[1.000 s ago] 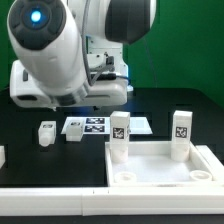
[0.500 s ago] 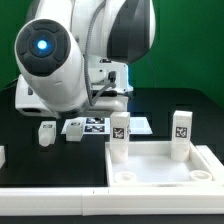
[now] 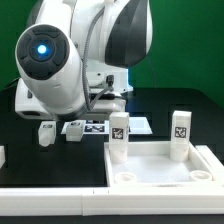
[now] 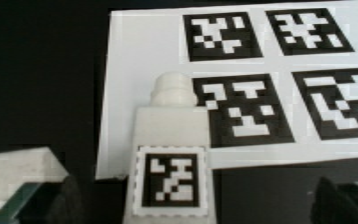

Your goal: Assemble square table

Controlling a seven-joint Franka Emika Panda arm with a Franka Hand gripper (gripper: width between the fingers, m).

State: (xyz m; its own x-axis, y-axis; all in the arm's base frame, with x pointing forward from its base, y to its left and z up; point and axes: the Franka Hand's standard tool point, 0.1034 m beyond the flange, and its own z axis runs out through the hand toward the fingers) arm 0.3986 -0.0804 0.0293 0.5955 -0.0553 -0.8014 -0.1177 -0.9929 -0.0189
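**Square table about half built: two legs up, third under the hand.**
The panel (image 3: 160,172) lies near-right on the bench (image 3: 50,165). The far-left leg (image 3: 119,136) and far-right leg (image 3: 180,132) stand upright at its far corners, seemingly seated. The third leg (image 4: 172,140) lies at the left edge of the marker board (image 4: 282,60). The hand (image 4: 197,205) is released, its fingers (image 4: 48,202) spread either side without touching. The fourth leg (image 3: 47,133) lies loose further left. Two legs left to fit.

You're seeing a glossy white arm (image 3: 75,72) with dark joint bands, a round cap (image 3: 42,47) glowing blue, and seemingly dark-green tool (image 4: 190,203) fingers (image 4: 43,205).
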